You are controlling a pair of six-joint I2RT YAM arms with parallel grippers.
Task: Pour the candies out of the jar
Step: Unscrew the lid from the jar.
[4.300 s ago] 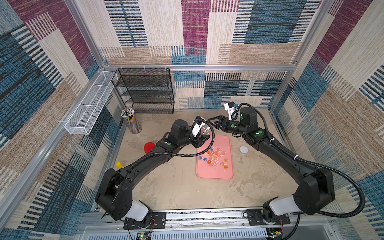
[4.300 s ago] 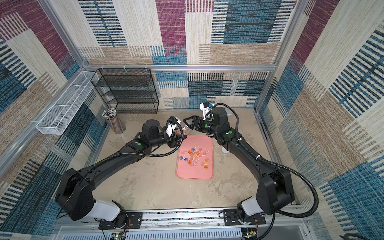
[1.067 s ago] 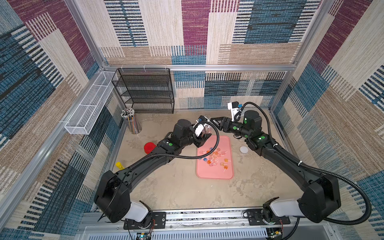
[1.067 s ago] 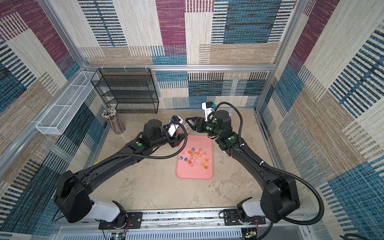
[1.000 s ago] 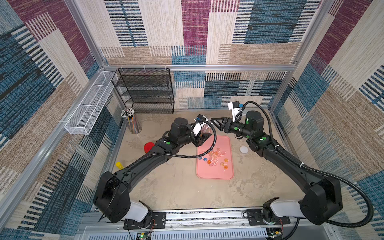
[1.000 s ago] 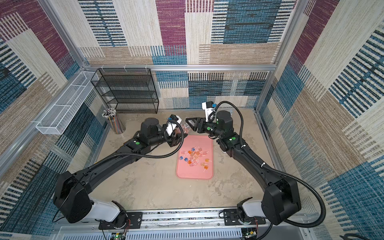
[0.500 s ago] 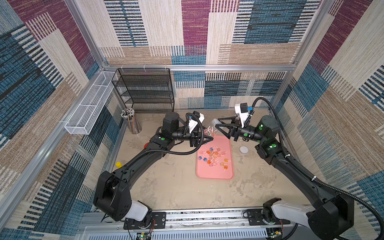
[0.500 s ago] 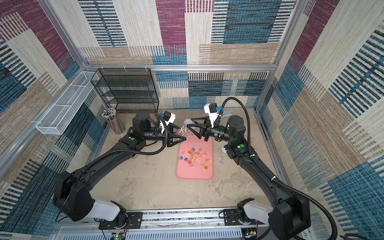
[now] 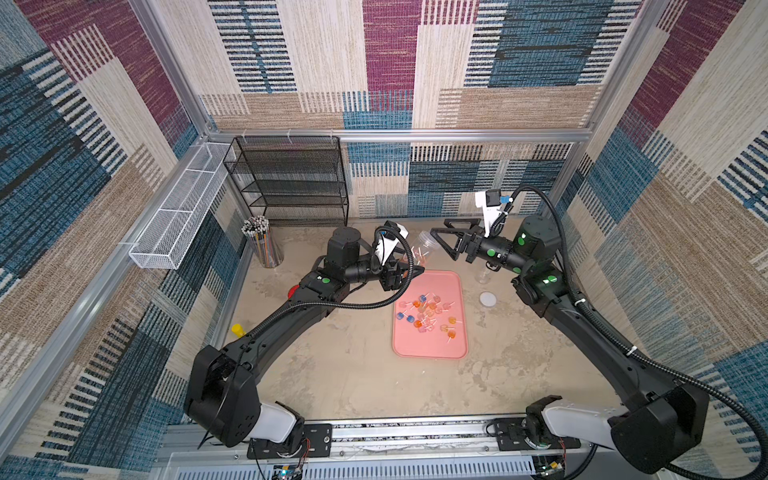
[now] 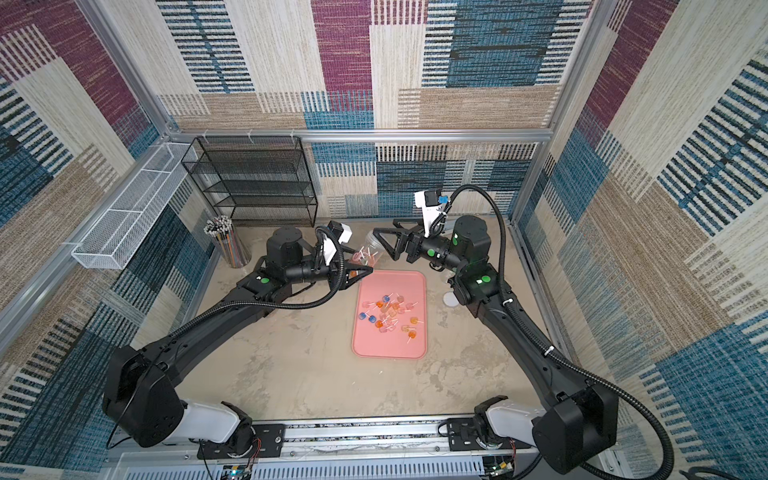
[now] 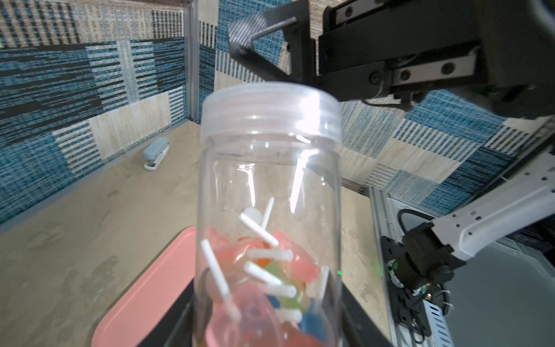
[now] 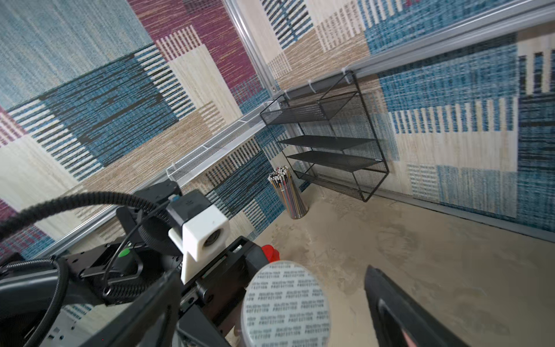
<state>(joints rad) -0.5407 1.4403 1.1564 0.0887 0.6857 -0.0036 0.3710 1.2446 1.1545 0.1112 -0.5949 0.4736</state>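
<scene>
Right claw [image 9: 441,245] now gapes wide, no longer pinched, empty; left claw [image 9: 409,262] clamps the jar [image 9: 423,248]. I reckon half done: candies [image 9: 428,311] on tray [image 9: 415,350], rest inside.

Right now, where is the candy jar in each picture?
In a top view: jar, near the centre, by the far edge of the pink tray.
In a top view: jar, again by the far edge of the pink tray.
Left wrist: jar fills the middle, pink tray behind it.
Right wrist: only the jar's round printed end, close up; no pink tray.
Shared landmark: the pink tray, in three views.
</scene>
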